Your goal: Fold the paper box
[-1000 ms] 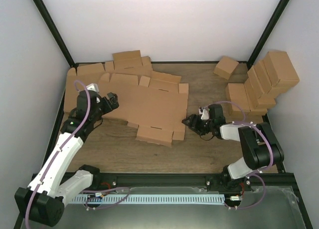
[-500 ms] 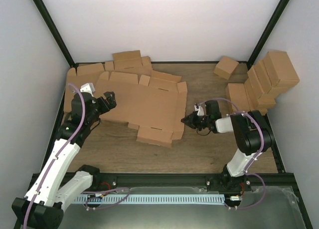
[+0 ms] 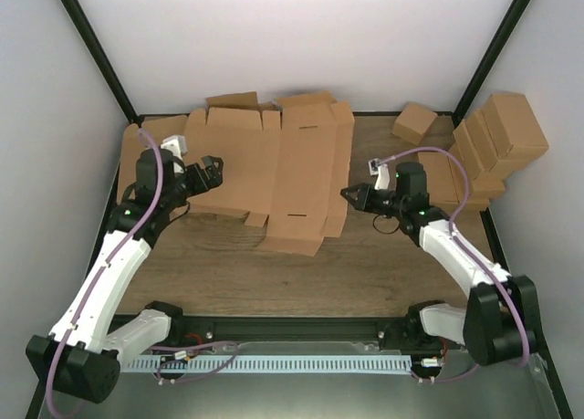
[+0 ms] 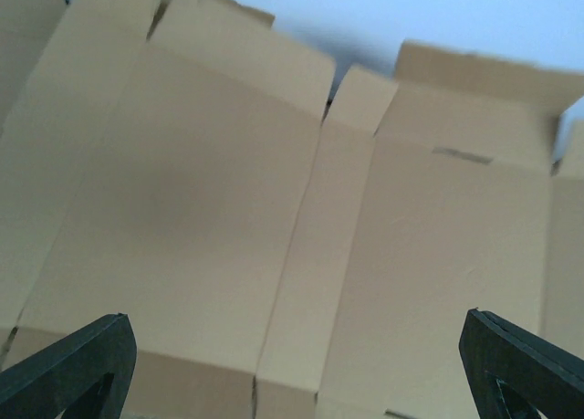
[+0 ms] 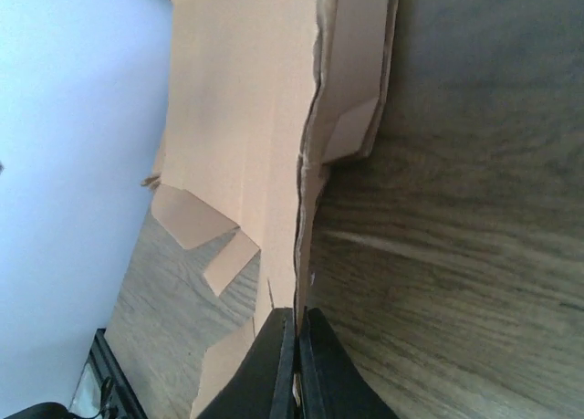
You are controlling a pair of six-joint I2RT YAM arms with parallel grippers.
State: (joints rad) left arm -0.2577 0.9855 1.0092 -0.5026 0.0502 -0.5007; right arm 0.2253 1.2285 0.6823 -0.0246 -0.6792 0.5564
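- Brown die-cut cardboard, the paper box [image 3: 274, 177] (at this point a blank with flaps and tabs), is lying spread out on the wooden table [image 3: 383, 273]. It is sitting toward the far side, between the two arms.
- Folding is looking barely begun. The panels are lying close to flat, with creases showing but no walls standing, no tabs tucked and no lid closing.
- Along the blank's right side, the narrow edge strip is bending away from the main panel (this is clearest in the right wrist view).
- Nearly all the work is waiting, by my reading: raising the side walls, tucking the flaps in, then bringing the lid over.
- At that right edge, the right gripper [image 3: 348, 196] is pressing its fingers together on the thin cardboard, pinching it between the tips.
- Over the blank's left part, the left gripper [image 3: 212, 170] is hanging with its fingers spread as wide as they go. It is gripping nothing (whether a fingertip is brushing the cardboard I cannot tell).
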